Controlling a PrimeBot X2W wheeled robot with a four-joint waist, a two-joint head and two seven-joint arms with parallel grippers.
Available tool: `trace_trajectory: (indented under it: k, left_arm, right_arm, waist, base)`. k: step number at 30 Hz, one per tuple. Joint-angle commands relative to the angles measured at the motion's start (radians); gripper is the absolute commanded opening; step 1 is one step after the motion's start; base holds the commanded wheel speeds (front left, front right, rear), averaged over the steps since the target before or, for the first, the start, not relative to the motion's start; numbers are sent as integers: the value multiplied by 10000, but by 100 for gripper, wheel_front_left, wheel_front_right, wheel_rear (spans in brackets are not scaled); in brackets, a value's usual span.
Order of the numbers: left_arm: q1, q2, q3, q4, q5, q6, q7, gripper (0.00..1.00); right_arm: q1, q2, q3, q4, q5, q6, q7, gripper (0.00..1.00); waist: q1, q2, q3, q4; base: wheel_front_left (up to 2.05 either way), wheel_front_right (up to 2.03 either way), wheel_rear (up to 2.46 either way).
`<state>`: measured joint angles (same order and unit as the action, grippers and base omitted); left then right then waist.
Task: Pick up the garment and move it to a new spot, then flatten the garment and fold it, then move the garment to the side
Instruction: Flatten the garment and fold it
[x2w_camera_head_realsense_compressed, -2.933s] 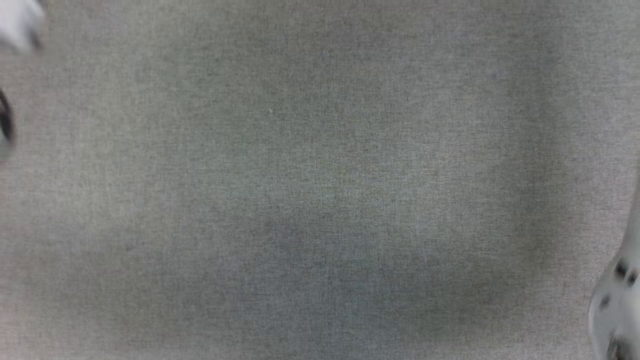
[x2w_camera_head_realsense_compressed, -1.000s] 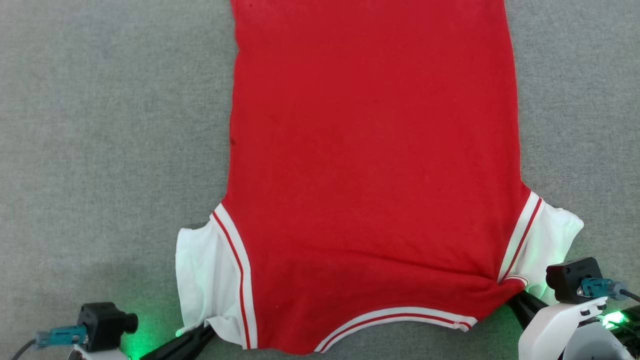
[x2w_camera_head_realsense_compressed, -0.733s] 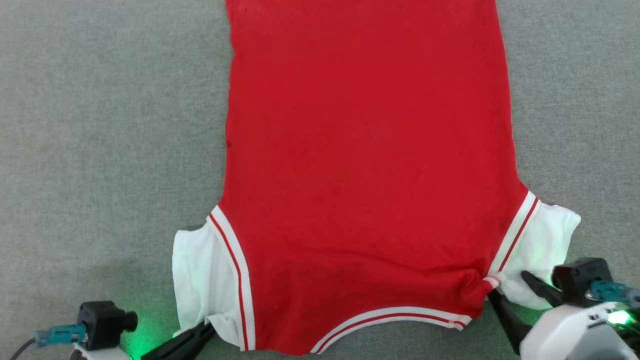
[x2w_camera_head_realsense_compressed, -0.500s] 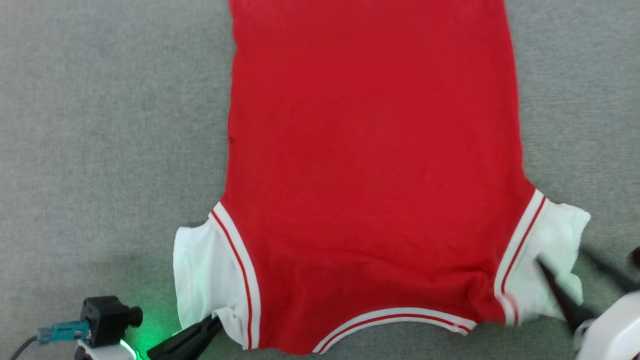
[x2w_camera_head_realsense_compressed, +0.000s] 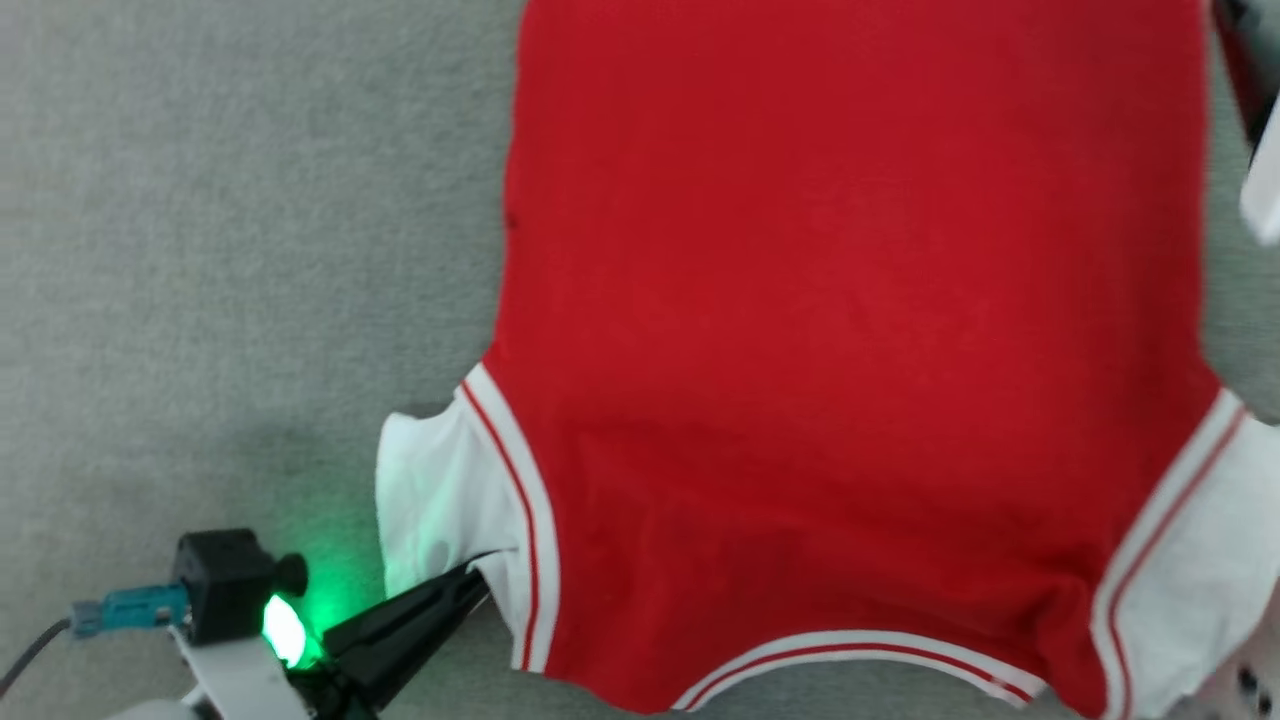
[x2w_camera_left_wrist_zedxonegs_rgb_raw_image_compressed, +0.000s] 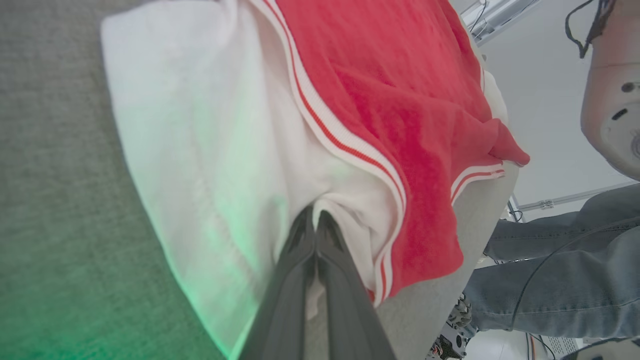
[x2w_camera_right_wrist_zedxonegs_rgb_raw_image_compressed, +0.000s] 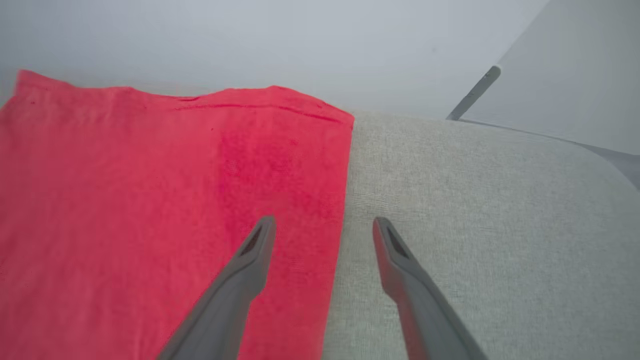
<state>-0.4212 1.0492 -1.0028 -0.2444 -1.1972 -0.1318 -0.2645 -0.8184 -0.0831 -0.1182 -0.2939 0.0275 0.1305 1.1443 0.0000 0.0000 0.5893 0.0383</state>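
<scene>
Garment is lying spread out, plain red side up, on the grey worktop, with its striped neckline nearest me and its hem at the far end. My left hand is pinching the white sleeve on my left, fingers closed tight on a fold of cloth close to the striped trim. My right hand is hanging spread wide and gripping nothing, one finger over the garment's red side edge near the hem, the other over bare worktop. Legs in jeans are showing past the worktop's edge.
</scene>
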Motion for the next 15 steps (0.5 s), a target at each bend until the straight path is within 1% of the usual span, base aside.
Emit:
trace_trajectory:
  k: [1,3,6,11,15]
  left_arm:
    - [-381,-154,-161,164,29,24,11,0]
    - [-728,-222,-364,251,-9,28,16,0]
    - [-1146,-326,-662,422,-77,65,41,0]
    - [-1492,-449,-1159,686,-222,105,79,0]
    - [-1577,-473,-1364,776,-346,134,91,0]
  right_arm:
    - [-605,54,-104,580,-510,4,139,100]
    - [-1385,71,-305,1362,-1183,4,265,100]
    - [-2289,84,-572,2297,-1844,4,501,100]
    - [-3256,-176,-1145,3113,-2394,2,344,100]
    - [-3574,-337,-1737,3309,-2673,1,-45,100]
  waist:
    - [0,0,875,881]
    - [0,0,1125,1132]
    - [0,0,1448,1471]
    - [0,0,1683,1837]
    - [0,0,1759,1958]
  base:
    - [0,0,0]
    - [0,0,0]
    - [0,0,0]
    - [0,0,0]
    - [0,0,0]
